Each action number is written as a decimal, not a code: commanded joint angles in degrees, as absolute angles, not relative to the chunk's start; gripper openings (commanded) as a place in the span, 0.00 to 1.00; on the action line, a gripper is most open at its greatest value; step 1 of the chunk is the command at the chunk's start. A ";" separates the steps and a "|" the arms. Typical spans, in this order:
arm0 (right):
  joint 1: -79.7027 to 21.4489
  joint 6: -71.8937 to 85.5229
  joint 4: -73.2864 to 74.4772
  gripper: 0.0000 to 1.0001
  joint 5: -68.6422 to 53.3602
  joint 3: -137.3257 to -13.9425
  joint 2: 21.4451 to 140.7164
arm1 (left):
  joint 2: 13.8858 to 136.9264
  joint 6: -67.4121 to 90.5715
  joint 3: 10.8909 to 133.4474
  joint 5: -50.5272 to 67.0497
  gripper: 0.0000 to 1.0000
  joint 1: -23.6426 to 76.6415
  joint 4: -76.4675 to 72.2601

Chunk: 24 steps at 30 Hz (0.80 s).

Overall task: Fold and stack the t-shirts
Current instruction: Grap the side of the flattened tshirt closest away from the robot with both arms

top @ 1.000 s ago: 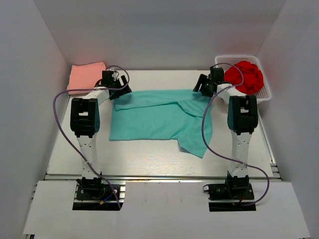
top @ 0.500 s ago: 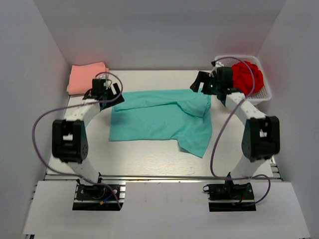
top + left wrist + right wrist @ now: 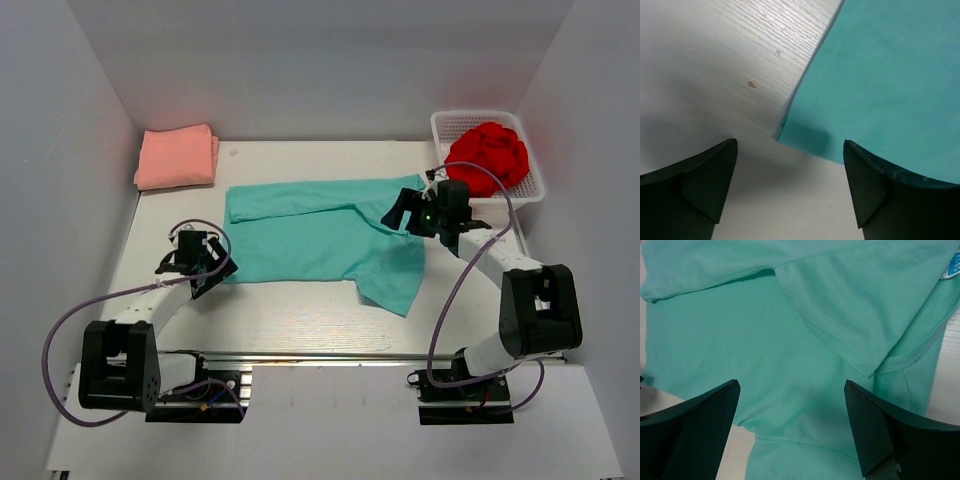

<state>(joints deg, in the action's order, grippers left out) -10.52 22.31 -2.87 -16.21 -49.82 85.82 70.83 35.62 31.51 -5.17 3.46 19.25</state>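
A teal t-shirt (image 3: pixel 310 235) lies spread on the table, its far edge folded over and one sleeve trailing toward the near right. My left gripper (image 3: pixel 203 266) hovers open by the shirt's near-left corner (image 3: pixel 782 134), which shows just ahead of the empty jaws (image 3: pixel 790 150). My right gripper (image 3: pixel 400 212) stands open above the shirt's right side, over a folded-over sleeve (image 3: pixel 855 305), holding nothing (image 3: pixel 790 390). A folded salmon-pink t-shirt (image 3: pixel 177 157) rests at the far left. A crumpled red t-shirt (image 3: pixel 488 155) sits in the basket.
A white mesh basket (image 3: pixel 536 187) stands at the far right corner. White walls close in the table on three sides. Bare white wood tabletop (image 3: pixel 700 60) shows left of the teal shirt. A blue neck label (image 3: pixel 953 264) shows at the shirt's edge.
Both arms have swung back from the shirt's far edge. The left gripper came down to the near-left corner; the right gripper moved nearer over the right side and opened wider.
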 commanded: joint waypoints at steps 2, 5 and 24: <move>-10.64 23.12 -5.72 0.91 -16.88 -48.78 83.24 | 67.24 38.76 30.94 -8.96 0.89 3.08 17.40; -10.63 23.29 -5.27 0.91 -15.30 -47.20 82.01 | 67.24 38.76 29.54 -9.58 0.71 3.08 18.02; -10.63 28.04 19.73 0.91 -0.80 -44.47 75.32 | 70.76 35.77 27.07 -1.32 0.00 3.08 12.48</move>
<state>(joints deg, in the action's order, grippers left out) -10.52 25.76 7.90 -6.85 -44.53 77.21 73.08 37.19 28.08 -3.57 3.16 10.52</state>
